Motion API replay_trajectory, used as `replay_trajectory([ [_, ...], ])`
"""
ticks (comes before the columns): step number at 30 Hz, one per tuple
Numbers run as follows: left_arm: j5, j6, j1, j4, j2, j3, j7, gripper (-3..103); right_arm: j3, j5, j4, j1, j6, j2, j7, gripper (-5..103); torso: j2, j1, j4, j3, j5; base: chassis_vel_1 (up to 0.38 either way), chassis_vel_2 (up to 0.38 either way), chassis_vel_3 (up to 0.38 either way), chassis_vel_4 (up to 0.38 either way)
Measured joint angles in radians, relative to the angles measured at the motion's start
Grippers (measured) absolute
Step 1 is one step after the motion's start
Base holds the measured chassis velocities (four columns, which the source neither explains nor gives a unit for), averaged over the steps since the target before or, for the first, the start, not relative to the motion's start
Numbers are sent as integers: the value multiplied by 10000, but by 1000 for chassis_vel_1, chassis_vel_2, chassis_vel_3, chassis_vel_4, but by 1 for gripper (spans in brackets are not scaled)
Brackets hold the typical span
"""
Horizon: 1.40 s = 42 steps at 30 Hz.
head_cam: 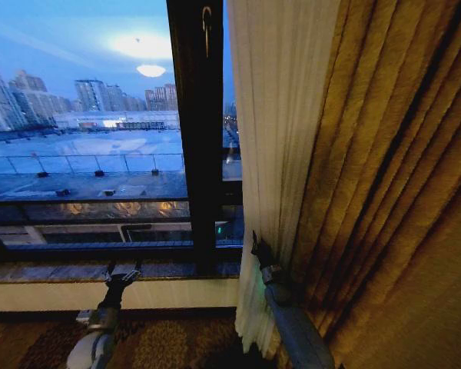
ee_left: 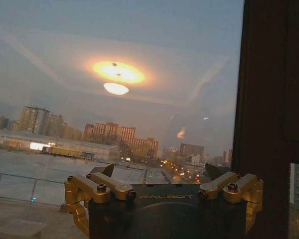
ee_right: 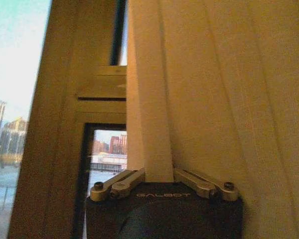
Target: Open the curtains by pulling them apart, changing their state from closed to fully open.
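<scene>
A sheer white-cream curtain [head_cam: 276, 115] hangs bunched in tight pleats right of the window's dark upright, against the golden drape. My right gripper [head_cam: 261, 254] is low at its left edge, shut on a fold of the curtain [ee_right: 214, 99]; in the right wrist view, the right gripper [ee_right: 159, 174] pinches a narrow pleat that rises straight up from between its fingers. My left gripper [head_cam: 121, 273] is at the window sill, left of the upright, well apart from the fabric. In the left wrist view, the left gripper [ee_left: 159, 172] is open and holds nothing, facing the bare glass.
A thick golden-yellow drape [head_cam: 399, 192] fills the right side behind my right arm. The dark window upright [head_cam: 200, 115] stands between the two arms. A stone sill [head_cam: 61, 270] runs below the glass, with patterned carpet [head_cam: 161, 338] beneath.
</scene>
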Motion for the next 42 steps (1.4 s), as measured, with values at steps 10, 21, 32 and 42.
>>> replay_trajectory([
  [10,0,0,0,0,-2,5,2,100,125,-62,-911,532,-576,-244,781,0,2,-1,-4,-1,9,22,20,-19,-17],
  [21,-1,0,0,-1,-2,6,2,100,788,540,-1603,1163,-1403,-995,1968,0,2,-1,-5,0,8,0,0,0,0],
  [32,0,0,0,-1,-2,6,1,100,673,222,-971,656,-1603,-969,2688,0,0,0,-6,1,8,0,0,0,0],
  [42,0,0,0,0,-2,6,2,100,-325,1010,1672,-759,-2181,-874,1631,22,-2,1,-5,2,9,0,0,0,0],
])
